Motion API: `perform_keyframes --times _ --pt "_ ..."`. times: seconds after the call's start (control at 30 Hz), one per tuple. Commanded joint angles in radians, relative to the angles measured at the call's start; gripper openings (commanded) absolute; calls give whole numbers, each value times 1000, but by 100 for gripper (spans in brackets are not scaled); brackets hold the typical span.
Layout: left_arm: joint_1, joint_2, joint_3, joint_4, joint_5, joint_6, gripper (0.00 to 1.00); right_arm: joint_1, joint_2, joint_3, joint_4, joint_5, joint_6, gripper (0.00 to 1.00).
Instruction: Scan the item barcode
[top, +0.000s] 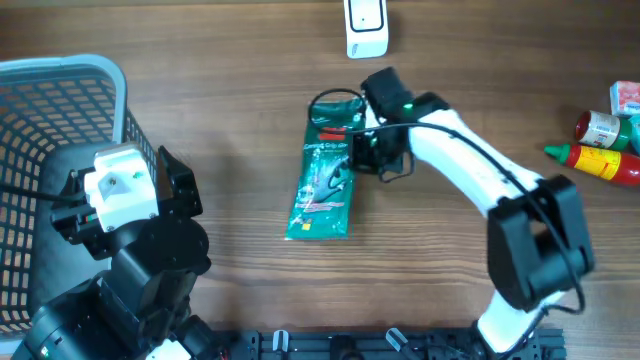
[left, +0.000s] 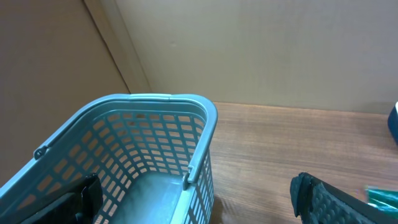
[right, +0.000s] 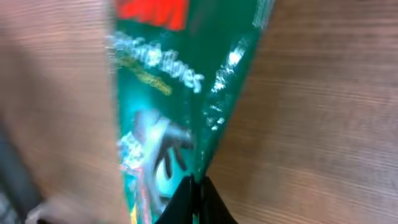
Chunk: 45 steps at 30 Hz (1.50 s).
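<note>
The item is a flat green packet (top: 322, 185) with a red patch and white lettering, held over the wooden table at the centre. My right gripper (top: 358, 148) is at its upper right edge. In the right wrist view the black fingertips (right: 196, 199) are pressed together on the packet's thin edge (right: 168, 93), so it is shut on the packet. No barcode shows on the packet in any view. A white scanner (top: 366, 27) stands at the back of the table. My left gripper (left: 199, 202) hangs open over the basket's near corner, holding nothing.
A grey-blue mesh basket (top: 60, 70) stands at the left, and its rim (left: 155, 99) shows in the left half of the left wrist view. At the far right lie a red and yellow bottle (top: 600, 160), a small jar (top: 603, 128) and a pink and white box (top: 626, 96).
</note>
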<state>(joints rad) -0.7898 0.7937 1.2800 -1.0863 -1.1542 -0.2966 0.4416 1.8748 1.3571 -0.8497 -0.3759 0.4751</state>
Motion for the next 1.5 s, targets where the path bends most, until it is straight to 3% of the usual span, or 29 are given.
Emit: perform_keyframes --times 0.0,0.03,0.13,0.23,0.33,0.47,0.53,0.63,0.8,0.83,0.9,1.03,1.2,1.37,1.47 --pt "2 -3 1 37 -14 6 100 -20 -27 -2 -75 -196 -181 4" --pt "2 -3 1 100 -19 4 100 -25 -27 -2 -83 -248 -208 4" --pt "2 -3 1 110 338 2 100 -38 -27 -2 -67 -278 -209 5" --pt "3 -3 1 119 363 -5 100 -54 -27 -2 -76 -311 -211 5" --pt "3 18 1 97 447 -233 100 -72 -27 -2 -77 -420 -219 5" --pt "8 99 1 61 503 -342 100 -91 -27 -2 -97 -542 -340 4" --pt "44 147 1 61 528 -341 100 -97 -27 -2 -144 -536 -412 5" --pt "203 269 1 78 661 -344 100 -97 -39 -2 -203 -466 -484 5" --pt "546 493 1 126 1162 -337 100 -163 -183 -1 -246 -525 -502 4" --pt "621 551 1 155 1344 -310 100 -190 -236 -1 -262 -565 -502 4" --pt "695 620 1 210 1590 -231 100 -233 -307 -1 -267 -629 -502 4" --pt "713 682 1 268 1925 -84 100 -286 -362 -1 -266 -847 -502 4" --pt "713 682 -2 327 2068 -47 100 -329 -363 -2 -143 -1249 -523 4" --pt "713 682 -3 427 2242 -47 97 -338 -367 -1 113 -1248 -240 4" --pt "713 682 -3 437 2246 -47 97 -338 -379 -1 244 -1247 -136 5"
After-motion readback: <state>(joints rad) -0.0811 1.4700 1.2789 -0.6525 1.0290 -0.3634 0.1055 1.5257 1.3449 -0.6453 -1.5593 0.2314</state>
